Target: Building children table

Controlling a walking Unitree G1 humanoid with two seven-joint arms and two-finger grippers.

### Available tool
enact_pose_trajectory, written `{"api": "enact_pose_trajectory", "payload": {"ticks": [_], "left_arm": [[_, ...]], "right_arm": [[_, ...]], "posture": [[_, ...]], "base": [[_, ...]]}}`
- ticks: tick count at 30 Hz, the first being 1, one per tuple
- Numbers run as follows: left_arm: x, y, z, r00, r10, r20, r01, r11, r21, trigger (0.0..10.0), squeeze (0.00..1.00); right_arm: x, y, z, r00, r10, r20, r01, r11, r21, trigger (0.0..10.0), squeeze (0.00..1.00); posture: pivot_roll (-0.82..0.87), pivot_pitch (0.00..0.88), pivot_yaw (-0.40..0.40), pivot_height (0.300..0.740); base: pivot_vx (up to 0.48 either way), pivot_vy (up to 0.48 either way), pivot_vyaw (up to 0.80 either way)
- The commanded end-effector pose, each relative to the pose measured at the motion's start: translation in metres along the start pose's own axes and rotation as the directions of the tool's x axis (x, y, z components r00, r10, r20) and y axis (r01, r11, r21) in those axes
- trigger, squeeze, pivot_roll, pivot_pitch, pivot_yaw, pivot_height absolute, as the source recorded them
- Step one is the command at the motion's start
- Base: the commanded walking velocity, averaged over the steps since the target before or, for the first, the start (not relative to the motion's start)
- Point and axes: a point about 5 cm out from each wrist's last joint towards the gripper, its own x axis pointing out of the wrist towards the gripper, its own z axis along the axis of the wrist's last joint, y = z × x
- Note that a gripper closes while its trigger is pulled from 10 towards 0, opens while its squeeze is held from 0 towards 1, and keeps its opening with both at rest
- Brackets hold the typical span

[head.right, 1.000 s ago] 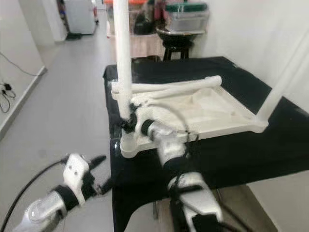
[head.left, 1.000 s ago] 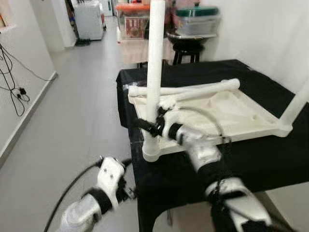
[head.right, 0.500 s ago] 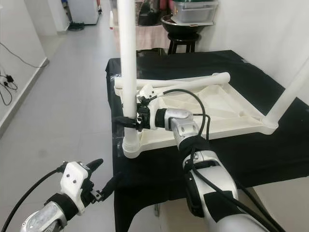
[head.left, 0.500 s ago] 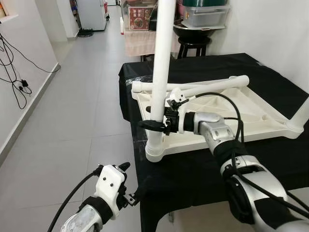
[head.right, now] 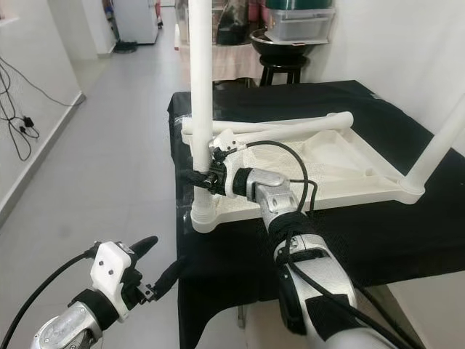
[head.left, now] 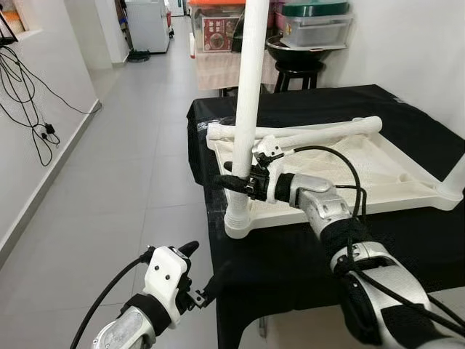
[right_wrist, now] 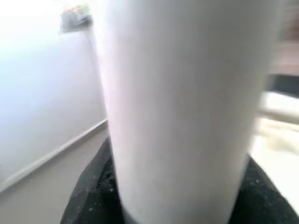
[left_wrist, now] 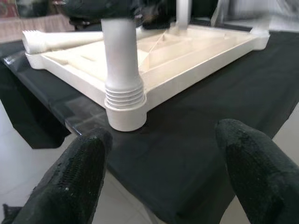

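Seating a leg in the corner socket of the upturned table.

The right tool (head.left: pixel 234 182) is clenched on the upright leg (head.left: pixel 249 102) just above its socket (head.left: pixel 240 222) at the near corner of the table (head.left: pixel 341 171), which lies upside down on the black tabletop (head.left: pixel 290 247). Best to keep the leg plumb and press straight down, since its ribbed collar looks not fully home. The left tool (head.left: pixel 200 280) hangs released, low beside the tabletop edge.
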Motion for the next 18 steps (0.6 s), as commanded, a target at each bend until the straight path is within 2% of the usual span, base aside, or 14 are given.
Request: {"api": "enact_pose_trajectory", "payload": {"ticks": [1,2,3,6,13,14,18], "left_arm": [[0.0,0.003,-0.002,1.0,0.005,-0.009,-0.005,1.0,-0.016,10.0,0.0],[0.0,0.003,-0.002,1.0,0.005,-0.009,-0.005,1.0,-0.016,10.0,0.0],[0.001,0.004,-0.002,1.0,0.005,-0.009,-0.005,1.0,-0.018,10.0,0.0],[0.003,0.008,-0.004,1.0,0.003,-0.011,-0.004,1.0,-0.025,10.0,0.0],[0.004,0.01,-0.004,1.0,0.019,-0.012,-0.02,0.999,-0.029,10.0,0.0],[0.004,0.011,-0.004,1.0,0.025,-0.012,-0.025,0.999,-0.029,10.0,0.0],[0.004,0.012,-0.004,0.999,0.03,-0.012,-0.03,0.999,-0.028,10.0,0.0]], "right_arm": [[-0.017,-0.008,-0.03,0.957,-0.254,-0.143,0.259,0.965,0.022,0.0,0.0],[-0.017,-0.008,-0.03,0.957,-0.254,-0.143,0.259,0.965,0.022,0.0,0.0],[-0.017,0.002,-0.033,0.958,-0.261,-0.118,0.264,0.964,0.012,0.0,0.0],[-0.003,0.017,-0.032,0.979,-0.187,-0.08,0.183,0.982,-0.053,0.0,0.0],[0.005,0.017,-0.024,0.972,-0.224,-0.075,0.22,0.974,-0.06,0.0,0.0],[0.005,0.019,-0.021,0.972,-0.223,-0.072,0.219,0.974,-0.058,10.0,0.0],[0.003,0.023,-0.016,0.972,-0.226,-0.069,0.223,0.973,-0.058,10.0,0.0]], "posture": [[0.03,0.001,0.016,0.74],[0.03,0.001,0.016,0.74],[0.02,0.0,0.028,0.74],[0.02,0.0,0.029,0.74],[0.03,0.0,0.028,0.74],[0.03,0.0,0.027,0.74],[0.03,0.0,0.027,0.74]], "base": [[0.0,0.0,0.0],[0.0,0.0,0.0],[0.0,0.0,0.0],[0.0,0.0,0.0],[0.0,0.0,0.0],[0.0,0.0,0.0],[0.0,0.0,0.0]]}}
